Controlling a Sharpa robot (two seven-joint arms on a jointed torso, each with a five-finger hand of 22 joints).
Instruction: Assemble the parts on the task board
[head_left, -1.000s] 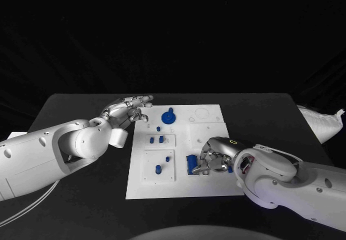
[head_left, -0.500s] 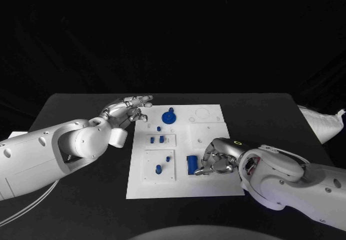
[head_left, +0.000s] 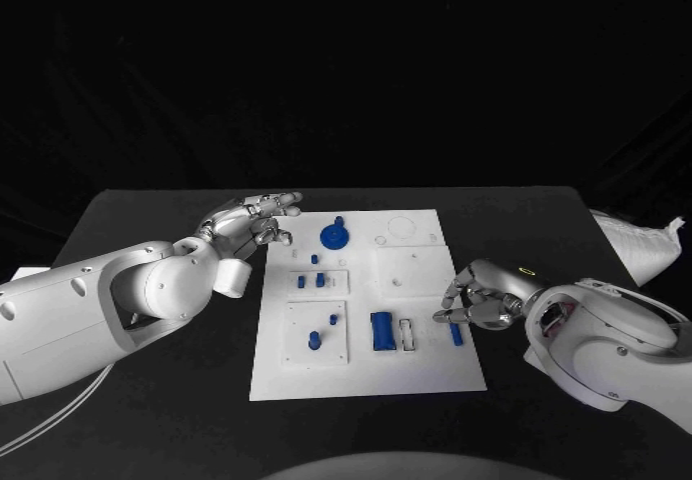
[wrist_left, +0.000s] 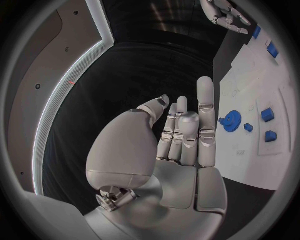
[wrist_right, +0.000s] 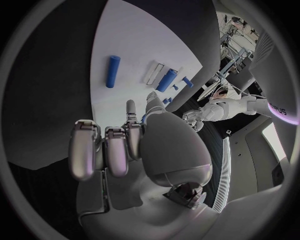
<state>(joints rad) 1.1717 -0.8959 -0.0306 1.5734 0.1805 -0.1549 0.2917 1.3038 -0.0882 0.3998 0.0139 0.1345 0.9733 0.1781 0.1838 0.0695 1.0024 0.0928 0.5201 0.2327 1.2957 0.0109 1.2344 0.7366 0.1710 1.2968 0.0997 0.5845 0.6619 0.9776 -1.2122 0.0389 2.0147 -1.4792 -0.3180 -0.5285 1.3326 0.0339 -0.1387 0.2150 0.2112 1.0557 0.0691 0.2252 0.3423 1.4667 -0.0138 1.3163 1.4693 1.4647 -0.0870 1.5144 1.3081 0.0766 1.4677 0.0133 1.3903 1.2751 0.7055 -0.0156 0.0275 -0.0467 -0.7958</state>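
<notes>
The right hand hovers at about four o'clock over the right edge of the white task board, fingers curled inward and holding nothing, just beside a small blue peg and near a larger blue cylinder. Farther off, at about ten o'clock, the left hand hovers by the board's far left corner, fingers straight, close together and empty, beside a blue gear.

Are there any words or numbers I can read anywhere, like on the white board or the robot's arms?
Only part of a word, ending in "US", at the right edge of the right wrist view.
task board: no words or numbers show, just blue parts and recesses.
right hand: a small lit ring, no letters.
left hand: no text.
</notes>
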